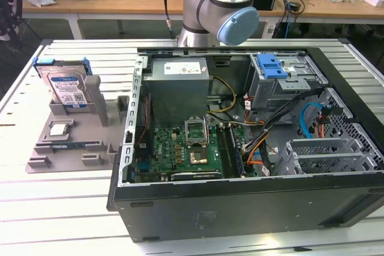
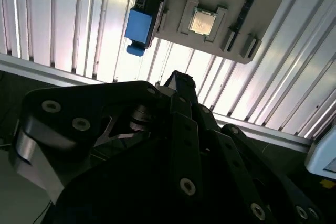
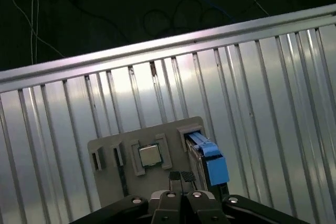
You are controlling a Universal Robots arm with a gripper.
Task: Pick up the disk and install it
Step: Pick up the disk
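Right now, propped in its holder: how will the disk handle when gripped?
The disk looks rigid, metal-bodied, so probably stiff and dense. It stands on edge in the grey holder, so a sideways nudge might tip it. Its blue frame may flex.

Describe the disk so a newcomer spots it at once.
At the exterior view's left, beside the open computer case, lies a grey holder. The disk leans upright in it: silver, labelled, blue-framed, unlike the small square chip lying flat.
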